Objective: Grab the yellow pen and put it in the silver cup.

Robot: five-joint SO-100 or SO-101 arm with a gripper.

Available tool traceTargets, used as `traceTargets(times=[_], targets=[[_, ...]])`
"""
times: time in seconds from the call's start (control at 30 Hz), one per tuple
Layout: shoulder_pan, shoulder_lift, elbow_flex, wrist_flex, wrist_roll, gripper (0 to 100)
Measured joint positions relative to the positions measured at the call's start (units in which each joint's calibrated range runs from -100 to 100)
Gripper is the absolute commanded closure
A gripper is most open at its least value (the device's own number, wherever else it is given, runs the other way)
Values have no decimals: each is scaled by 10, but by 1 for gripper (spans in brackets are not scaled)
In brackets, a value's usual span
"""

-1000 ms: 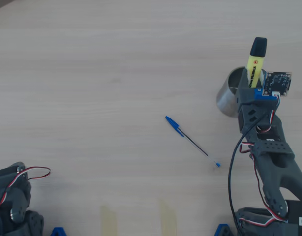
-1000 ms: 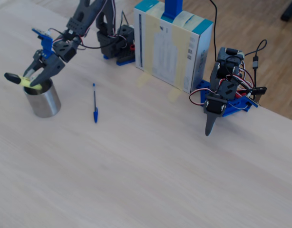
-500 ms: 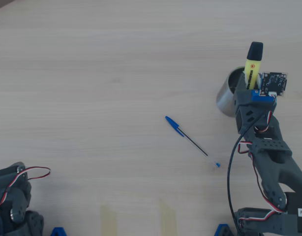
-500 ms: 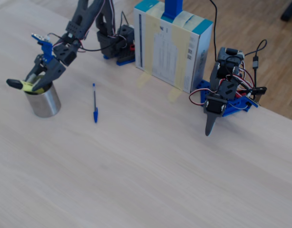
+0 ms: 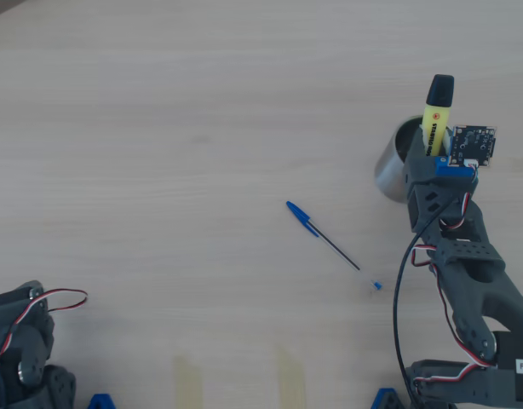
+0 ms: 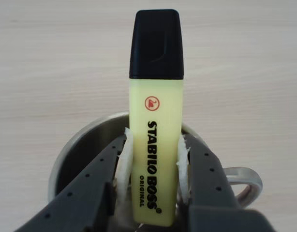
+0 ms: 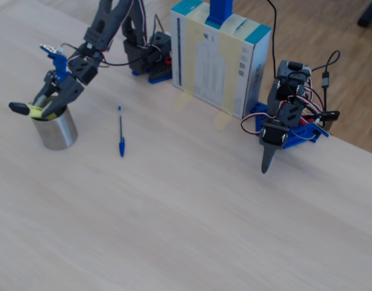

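The yellow pen [image 6: 155, 140], a thick highlighter with a black cap, is clamped between my gripper's white-padded fingers [image 6: 123, 164]. My gripper [image 6: 155, 137] is shut on its lower body, right over the mouth of the silver cup [image 6: 73, 147]. In the overhead view the yellow pen [image 5: 435, 118] sticks out beyond the silver cup [image 5: 391, 166], cap away from the arm, with my gripper [image 5: 432, 146] above the rim. In the fixed view the yellow pen [image 7: 34, 111] lies tilted across the top of the silver cup [image 7: 56, 130], held by my gripper [image 7: 49, 103]. Its lower end is hidden.
A thin blue-capped ballpoint pen [image 5: 319, 232] lies on the table left of the cup, with a small blue bit [image 5: 376, 285] near its tip. A second arm [image 7: 286, 121] rests at the table edge. A white and blue box [image 7: 219, 54] stands behind.
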Motion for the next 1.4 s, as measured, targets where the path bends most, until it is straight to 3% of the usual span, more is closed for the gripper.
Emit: traceTargets(times=[0.23, 0.33, 0.9, 1.4], targets=[[-4, 0, 0, 0, 2, 70], [-7, 0, 0, -1, 22, 65], [-3, -3, -1, 14, -7, 64], [-18, -166, 0, 195, -10, 58]])
